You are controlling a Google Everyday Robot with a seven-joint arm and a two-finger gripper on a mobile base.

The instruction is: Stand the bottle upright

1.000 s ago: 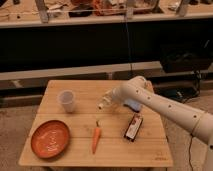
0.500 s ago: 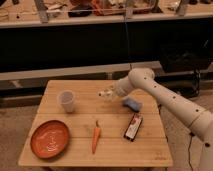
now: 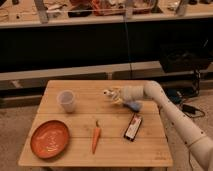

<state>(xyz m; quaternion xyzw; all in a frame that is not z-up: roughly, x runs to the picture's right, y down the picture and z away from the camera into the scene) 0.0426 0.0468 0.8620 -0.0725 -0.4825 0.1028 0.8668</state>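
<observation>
My gripper (image 3: 113, 95) reaches in from the right on a white arm and hangs over the middle of the wooden table (image 3: 80, 150). It is shut on the small white bottle (image 3: 107, 92) with a printed label. The bottle sticks out to the left of the fingers, roughly level, a little above the tabletop. Part of the bottle is hidden by the gripper.
A translucent white cup (image 3: 66, 100) stands at the left. An orange plate (image 3: 50, 138) lies at the front left. A carrot (image 3: 95, 138) lies in front of the gripper, a flat black and red box (image 3: 132, 127) to its right. A bluish object (image 3: 133, 106) sits under my wrist.
The gripper has turned with the bottle in it and shifted slightly to the right. The other objects have not moved.
</observation>
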